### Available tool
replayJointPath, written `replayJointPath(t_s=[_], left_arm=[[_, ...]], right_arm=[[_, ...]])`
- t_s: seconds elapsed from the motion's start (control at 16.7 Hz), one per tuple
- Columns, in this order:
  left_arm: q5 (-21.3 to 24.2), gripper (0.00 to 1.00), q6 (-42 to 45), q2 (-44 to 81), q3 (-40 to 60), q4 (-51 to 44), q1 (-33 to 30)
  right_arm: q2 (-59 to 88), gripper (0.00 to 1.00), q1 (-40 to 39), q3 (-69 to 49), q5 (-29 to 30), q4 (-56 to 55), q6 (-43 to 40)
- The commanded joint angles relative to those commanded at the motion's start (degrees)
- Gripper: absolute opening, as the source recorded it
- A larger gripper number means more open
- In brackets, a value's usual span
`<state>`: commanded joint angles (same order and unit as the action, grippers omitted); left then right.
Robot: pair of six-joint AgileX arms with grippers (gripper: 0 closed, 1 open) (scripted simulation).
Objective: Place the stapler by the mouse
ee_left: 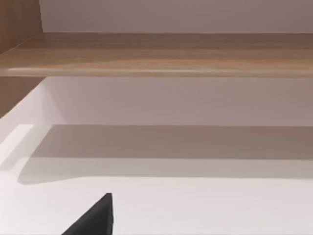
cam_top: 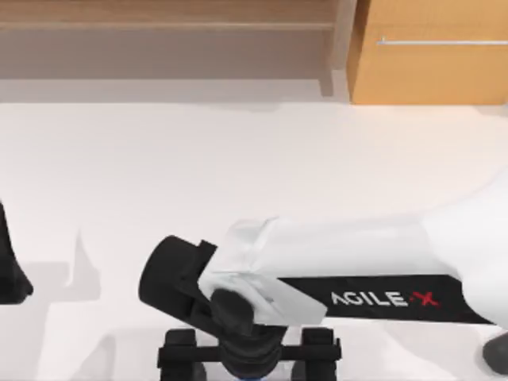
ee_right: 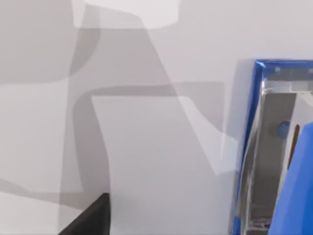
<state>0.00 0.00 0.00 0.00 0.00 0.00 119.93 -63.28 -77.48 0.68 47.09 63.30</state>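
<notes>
Now right end effector (cam_top: 250,361) low over table, stapler (ee_right: 254,147) just beside.

My right arm (cam_top: 357,270) is reaching across the table (cam_top: 238,159) from the top view's right side, its wrist sitting at the near edge, a little left of centre. My right gripper (cam_top: 250,357) is hanging below that wrist at the bottom edge of the top view. My left arm (cam_top: 9,270) is sitting parked at the far left edge. In the right wrist view the stapler (ee_right: 266,147) is lying on the table just beside the gripper. Behind the table a shelf (cam_top: 159,24) is running along the back left, with a cabinet (cam_top: 429,55) standing to its right.
</notes>
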Motion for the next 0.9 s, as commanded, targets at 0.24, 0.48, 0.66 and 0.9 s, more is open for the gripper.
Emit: replayJointPath(t_s=[0.24, 0.48, 0.66, 0.9], left_arm=[[0.00, 1.00, 0.00, 0.00, 0.00, 0.00, 0.00], [0.00, 1.00, 0.00, 0.00, 0.00, 0.00, 0.00], [0.00, 1.00, 0.00, 0.00, 0.00, 0.00, 0.00], [0.00, 1.00, 0.00, 0.00, 0.00, 0.00, 0.00]], right_arm=[[0.00, 0.70, 0.00, 0.00, 0.00, 0.00, 0.00], [0.00, 0.40, 0.00, 0.00, 0.00, 0.00, 0.00], [0.00, 0.17, 0.00, 0.00, 0.00, 0.00, 0.00], [0.00, 0.00, 0.00, 0.00, 0.00, 0.00, 0.00]])
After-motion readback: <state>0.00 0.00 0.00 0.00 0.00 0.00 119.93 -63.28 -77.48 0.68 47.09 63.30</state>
